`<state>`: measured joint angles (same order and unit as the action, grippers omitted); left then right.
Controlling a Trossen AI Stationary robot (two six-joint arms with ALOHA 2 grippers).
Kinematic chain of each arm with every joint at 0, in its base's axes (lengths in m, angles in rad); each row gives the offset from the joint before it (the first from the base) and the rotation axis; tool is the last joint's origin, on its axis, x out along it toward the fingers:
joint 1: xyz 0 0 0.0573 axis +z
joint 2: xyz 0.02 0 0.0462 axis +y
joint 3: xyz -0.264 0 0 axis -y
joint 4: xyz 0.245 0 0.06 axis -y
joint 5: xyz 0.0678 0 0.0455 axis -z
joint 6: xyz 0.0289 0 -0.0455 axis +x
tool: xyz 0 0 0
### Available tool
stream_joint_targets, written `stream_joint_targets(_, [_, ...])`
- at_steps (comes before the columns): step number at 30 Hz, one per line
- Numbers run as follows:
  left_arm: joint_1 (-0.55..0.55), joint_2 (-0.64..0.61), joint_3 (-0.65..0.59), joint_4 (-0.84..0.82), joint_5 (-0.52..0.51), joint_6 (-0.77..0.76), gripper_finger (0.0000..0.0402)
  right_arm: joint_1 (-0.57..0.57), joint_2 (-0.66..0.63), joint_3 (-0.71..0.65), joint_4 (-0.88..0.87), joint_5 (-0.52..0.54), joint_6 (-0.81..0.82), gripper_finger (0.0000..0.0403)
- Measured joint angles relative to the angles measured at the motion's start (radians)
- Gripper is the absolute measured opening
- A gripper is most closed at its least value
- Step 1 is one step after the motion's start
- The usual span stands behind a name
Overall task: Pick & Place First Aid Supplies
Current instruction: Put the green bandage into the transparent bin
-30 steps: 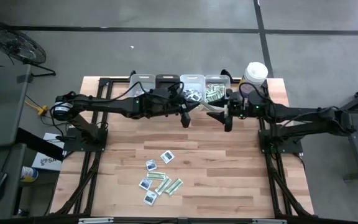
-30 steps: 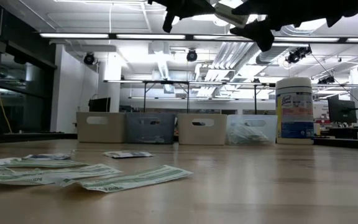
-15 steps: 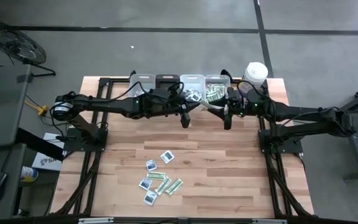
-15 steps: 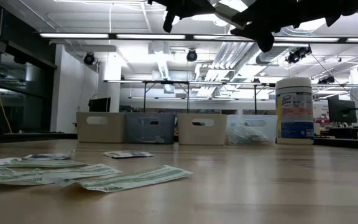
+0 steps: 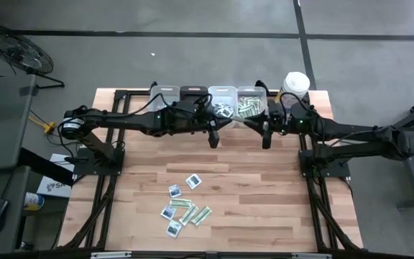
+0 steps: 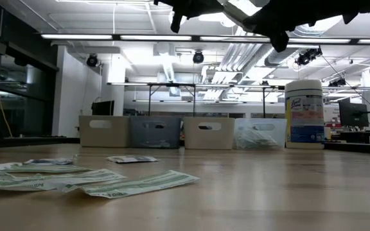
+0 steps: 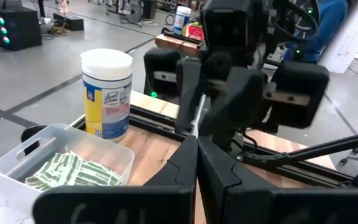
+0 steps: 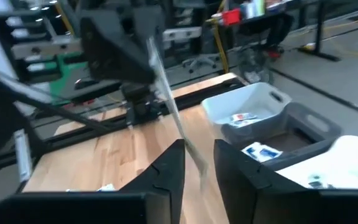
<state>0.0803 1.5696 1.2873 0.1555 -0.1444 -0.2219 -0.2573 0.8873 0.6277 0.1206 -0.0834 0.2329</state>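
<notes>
My table [image 5: 264,187] is wood-topped; four bins [image 5: 210,95] line the far edge beside a white canister [image 5: 295,83]. My left gripper [image 5: 213,138] hangs raised before the bins, fingers pressed together, a thin packet in them. My right gripper [image 5: 266,139] hangs level with it near the canister, fingers [image 8: 166,171] narrowly apart, the packet's free end between. Loose packets [image 5: 184,205] lie clustered on the near boards; more fill two bins.

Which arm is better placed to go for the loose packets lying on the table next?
Probably the left. The loose packets lie left of the table's middle, and the left gripper hangs by the bins more nearly in line with them; the right gripper hangs farther right.
</notes>
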Motion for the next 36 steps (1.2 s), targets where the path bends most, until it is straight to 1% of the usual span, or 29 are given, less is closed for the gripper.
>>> stream_joint_targets(4, [-0.001,0.000,0.000,0.011,0.003,0.000,0.0000,0.000,-0.033,0.000,-0.032,0.049,-0.010,0.0064])
stream_joint_targets(7, [-0.001,0.000,0.000,0.015,0.003,0.000,0.0000,0.000,-0.041,0.000,-0.056,0.047,-0.014,0.0043])
stream_joint_targets(11, [-0.001,0.000,0.000,0.016,0.003,0.008,0.0000,0.000,-0.040,0.000,-0.059,0.018,-0.009,0.0008])
stream_joint_targets(18, [-0.001,0.000,0.000,0.014,0.012,0.010,0.0001,0.000,-0.039,0.000,-0.040,-0.017,-0.005,0.0001])
stream_joint_targets(21, [-0.001,0.000,0.000,-0.001,0.006,0.045,0.0010,0.000,-0.039,0.000,-0.040,-0.016,-0.001,0.0001])
stream_joint_targets(24, [-0.002,0.000,0.000,-0.001,0.003,0.138,0.0041,0.000,-0.039,0.000,-0.045,0.012,0.023,0.0001])
stream_joint_targets(28, [0.006,-0.004,0.000,-0.021,-0.020,0.236,0.0104,-0.016,-0.039,0.000,-0.090,0.066,0.067,0.0001])
stream_joint_targets(32, [0.042,-0.062,-0.001,-0.107,-0.099,0.290,0.0171,-0.069,-0.038,0.000,-0.189,0.140,0.149,0.0000])
stream_joint_targets(34, [0.065,-0.110,-0.001,-0.200,-0.138,0.305,0.0194,-0.110,-0.038,0.000,-0.249,0.165,0.189,0.0000])
stream_joint_targets(36, [0.085,-0.155,-0.001,-0.269,-0.172,0.312,0.0207,-0.153,-0.038,0.000,-0.305,0.182,0.215,0.0000])
